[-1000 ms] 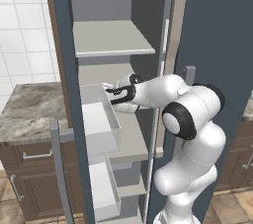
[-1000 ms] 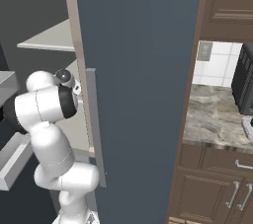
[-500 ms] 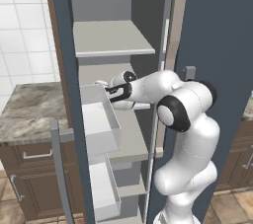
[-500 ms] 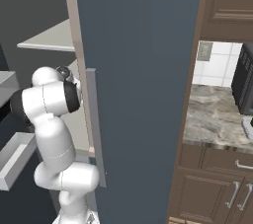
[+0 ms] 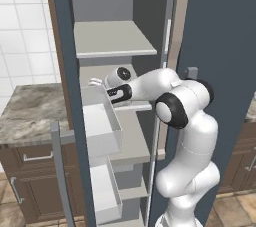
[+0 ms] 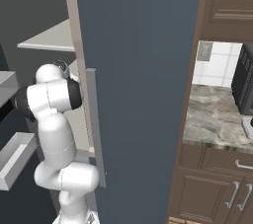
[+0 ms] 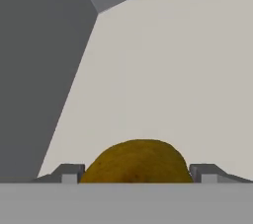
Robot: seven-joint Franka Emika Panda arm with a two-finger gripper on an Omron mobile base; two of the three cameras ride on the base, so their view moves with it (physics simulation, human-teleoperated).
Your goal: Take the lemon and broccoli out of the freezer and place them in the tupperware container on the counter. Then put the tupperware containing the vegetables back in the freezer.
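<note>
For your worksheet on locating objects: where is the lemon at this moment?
In the hand view the lemon lies bottom centre on the light freezer shelf, between the two fingertips of the pincer.

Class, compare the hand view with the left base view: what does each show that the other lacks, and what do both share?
Hand view alone: the lemon lying on the shelf between the two fingertips, which stand either side of it, touching it.
Left base view alone: the arm reaching into the open freezer, the white door bins, the counter and brown cabinets.
Both: the light grey middle shelf and the freezer's grey inner wall.
</note>
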